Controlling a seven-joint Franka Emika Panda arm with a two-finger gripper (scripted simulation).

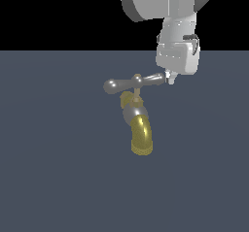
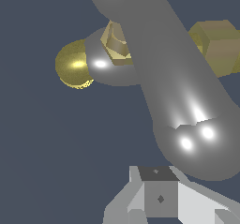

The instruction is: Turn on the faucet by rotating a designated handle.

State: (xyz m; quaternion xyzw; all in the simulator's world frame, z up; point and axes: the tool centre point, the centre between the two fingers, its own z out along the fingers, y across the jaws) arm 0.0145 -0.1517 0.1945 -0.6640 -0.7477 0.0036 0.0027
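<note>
A: Dark slate floor runs flat to a black backdrop, and the faucet (image 1: pixel 134 114) stands alone on it near the middle of the exterior view.

B: Reading across from that view's left: first the far bulb of the handle (image 1: pixel 135 82), then its brass hub above the grey body, with the yellow spout (image 1: pixel 141 136) curling down toward the camera. The near bulb comes last, and the gripper (image 1: pixel 170 77) sits right at it.

A: How would the bar handle?

B: It looks like rigid, glossy metal, so probably slippery and unyielding. The rounded ends give the longest lever about the hub, so a push or a hold belongs there rather than near the middle.

A: And the jaws?

B: They can't be read. In the wrist view, only one grey fingertip (image 2: pixel 159 197) shows clearly, just beside the near bulb of the handle (image 2: pixel 178 92), touching or nearly so. Nothing appears to be clamped; whether the fingers are spread or closed stays hidden.
</note>
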